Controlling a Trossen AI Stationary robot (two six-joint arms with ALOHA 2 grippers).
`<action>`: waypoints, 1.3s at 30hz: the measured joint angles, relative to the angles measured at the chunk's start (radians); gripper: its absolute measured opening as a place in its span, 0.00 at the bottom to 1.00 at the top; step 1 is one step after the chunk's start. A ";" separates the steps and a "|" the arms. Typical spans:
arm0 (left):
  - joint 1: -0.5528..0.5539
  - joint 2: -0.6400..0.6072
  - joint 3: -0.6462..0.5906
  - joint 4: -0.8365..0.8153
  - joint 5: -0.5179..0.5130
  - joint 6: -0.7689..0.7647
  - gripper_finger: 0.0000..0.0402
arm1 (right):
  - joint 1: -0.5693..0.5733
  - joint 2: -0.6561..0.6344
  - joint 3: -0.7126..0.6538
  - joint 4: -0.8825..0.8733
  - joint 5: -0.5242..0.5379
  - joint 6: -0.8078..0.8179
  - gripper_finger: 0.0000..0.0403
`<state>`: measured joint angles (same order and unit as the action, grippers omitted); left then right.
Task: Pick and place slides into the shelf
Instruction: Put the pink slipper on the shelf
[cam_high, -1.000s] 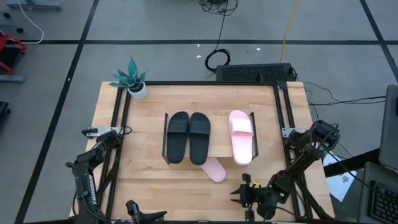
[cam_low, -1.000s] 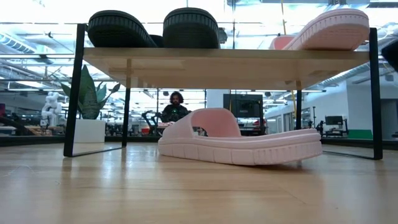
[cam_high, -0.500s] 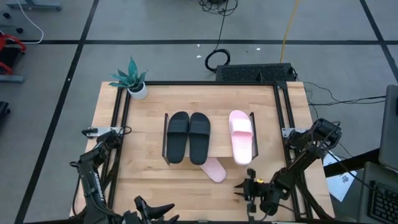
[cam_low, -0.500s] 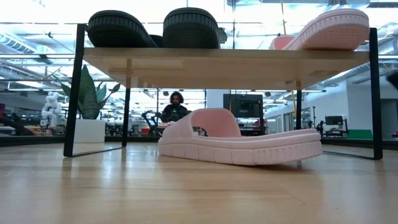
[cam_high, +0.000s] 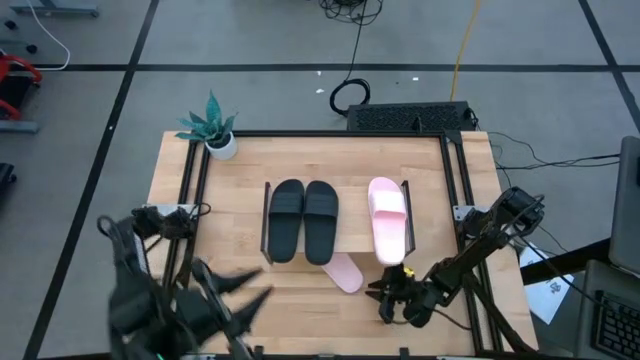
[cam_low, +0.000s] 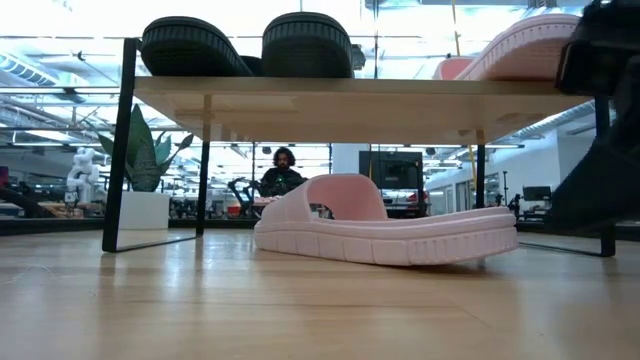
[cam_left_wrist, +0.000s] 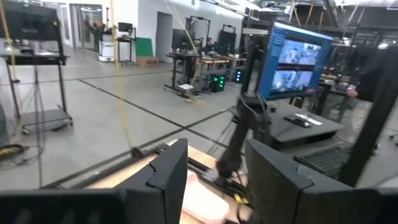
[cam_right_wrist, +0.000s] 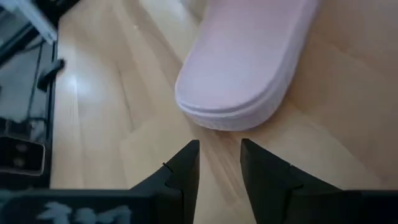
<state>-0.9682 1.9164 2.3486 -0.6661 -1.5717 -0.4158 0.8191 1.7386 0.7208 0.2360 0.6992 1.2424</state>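
Observation:
Two black slides (cam_high: 303, 220) and one pink slide (cam_high: 387, 219) lie side by side on the shelf (cam_high: 351, 238), a light board on a thin black frame. The other pink slide (cam_high: 346, 272) lies on the tabletop, its front half under the shelf's near edge; the low view shows this pink slide (cam_low: 385, 226) sole down beneath the board (cam_low: 360, 96). My right gripper (cam_high: 381, 298) is open, just right of and nearer than that slide's free end; its wrist view shows the fingers (cam_right_wrist: 219, 157) a short way from the slide's rounded end (cam_right_wrist: 245, 74). My left gripper (cam_high: 240, 290) is open, raised over the table's near left part.
A small potted plant (cam_high: 217, 135) stands at the table's far left corner. Black frame rails (cam_high: 190, 200) run along the left and right sides of the table. The shelf's thin black legs (cam_low: 120, 150) stand on either side of the pink slide on the table.
My right gripper has moved from the near edge toward the far edge, nearing the pink slide on the table. My left arm has swung up from the near left corner toward the table's middle, fast enough to blur. The slides have stayed put.

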 joint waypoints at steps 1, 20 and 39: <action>0.003 -0.023 0.000 0.019 -0.001 0.044 0.40 | -0.005 0.000 0.000 -0.004 -0.012 0.029 0.26; -0.031 -0.144 0.000 0.138 0.002 0.605 0.40 | 0.077 0.000 0.001 -0.008 0.089 0.414 0.26; -0.181 -0.272 0.001 -0.119 0.000 0.596 0.40 | 0.102 0.212 0.071 0.295 0.397 0.629 0.26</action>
<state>-1.1494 1.6448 2.3493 -0.7846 -1.5715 0.1797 0.9207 1.9502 0.7921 0.5315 1.0958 1.8710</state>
